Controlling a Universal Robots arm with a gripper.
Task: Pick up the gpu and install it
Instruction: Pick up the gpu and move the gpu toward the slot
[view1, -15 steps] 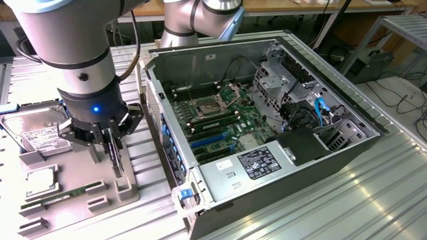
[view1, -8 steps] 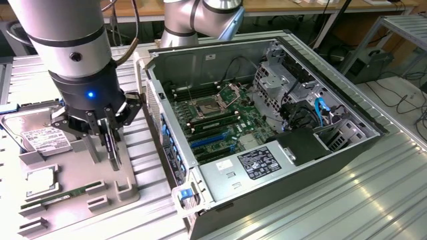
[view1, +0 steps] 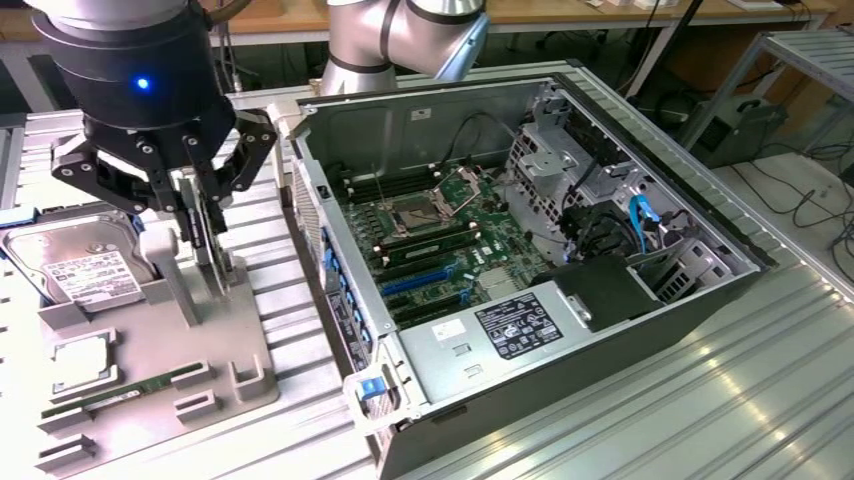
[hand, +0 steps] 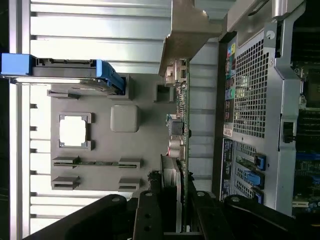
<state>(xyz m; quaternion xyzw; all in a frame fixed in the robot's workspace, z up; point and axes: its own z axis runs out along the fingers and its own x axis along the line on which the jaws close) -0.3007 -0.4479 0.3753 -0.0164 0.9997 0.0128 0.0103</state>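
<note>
While the gpu (view1: 210, 250) was being lifted out of its holder on the grey fixture tray (view1: 254, 365), beside the open computer case (view1: 387, 130), the gripper (view1: 198, 210) straddled its upper edge. The jaws were clamped against both faces of the card. The lift was under way, and the motherboard (view1: 447, 245) slots lay bare, so carrying and installing were left.

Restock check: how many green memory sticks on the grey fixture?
1: thin green memory stick on the grey fixture plate, beside the square silver chip; none seems hidden.
</note>
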